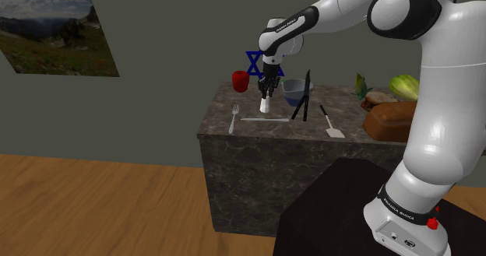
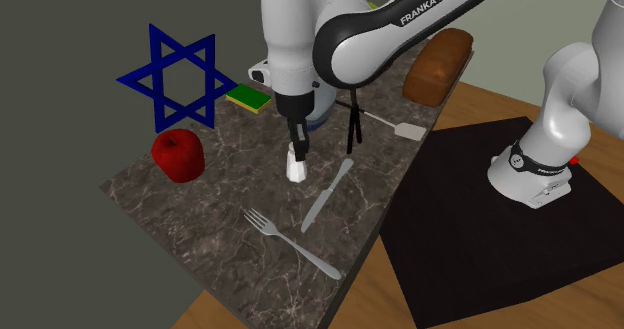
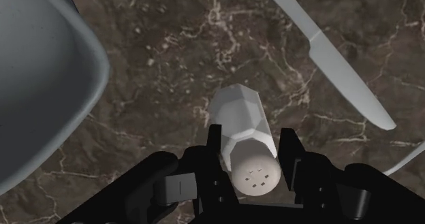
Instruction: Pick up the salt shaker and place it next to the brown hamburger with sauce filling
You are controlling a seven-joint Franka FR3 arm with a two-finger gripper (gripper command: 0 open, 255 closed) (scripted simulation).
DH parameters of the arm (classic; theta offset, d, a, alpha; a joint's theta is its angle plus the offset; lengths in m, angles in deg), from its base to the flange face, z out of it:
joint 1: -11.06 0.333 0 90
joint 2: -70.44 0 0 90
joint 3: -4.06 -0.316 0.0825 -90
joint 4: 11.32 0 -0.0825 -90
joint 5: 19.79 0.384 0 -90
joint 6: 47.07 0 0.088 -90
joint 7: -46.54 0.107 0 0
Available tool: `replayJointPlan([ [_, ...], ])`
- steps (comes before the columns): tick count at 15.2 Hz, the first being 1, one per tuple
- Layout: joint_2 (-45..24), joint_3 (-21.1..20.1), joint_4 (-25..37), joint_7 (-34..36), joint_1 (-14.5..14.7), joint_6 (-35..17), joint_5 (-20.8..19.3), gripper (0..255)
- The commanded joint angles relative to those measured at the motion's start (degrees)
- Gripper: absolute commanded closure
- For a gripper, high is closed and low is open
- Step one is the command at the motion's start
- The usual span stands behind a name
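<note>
A small white faceted salt shaker [image 3: 242,120] with a holed cap stands upright on the dark marble counter [image 1: 311,130], between a grey bowl and a knife. My black gripper [image 3: 252,144] comes straight down over it, and both fingers press against its upper sides, so it is shut on the shaker. The shaker [image 1: 265,104] [image 2: 296,167] pokes out below the gripper [image 1: 267,93] [image 2: 297,149]; I cannot tell whether its base still touches the counter. The brown hamburger [image 1: 379,99] lies at the counter's far end, on the shoulder view's right.
Near the shaker are a grey bowl [image 1: 297,91], black tongs [image 1: 304,99], a knife [image 2: 328,194], a fork [image 2: 290,242] and a spatula [image 1: 331,124]. A red apple [image 2: 178,155], a blue star [image 2: 175,75] and a sponge [image 2: 249,98] sit behind. A bread loaf [image 1: 389,120] lies beside the hamburger.
</note>
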Motion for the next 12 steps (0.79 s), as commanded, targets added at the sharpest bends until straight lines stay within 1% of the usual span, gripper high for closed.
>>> replayJointPlan([
  [1,-0.02,-0.01,-0.02,0.0,0.01,0.0,0.01,255],
  [7,-0.01,-0.01,-0.02,0.0,0.01,0.0,0.01,255],
  [12,1.48,0.08,1.82,0.4,0.02,3.31,-0.28,255],
])
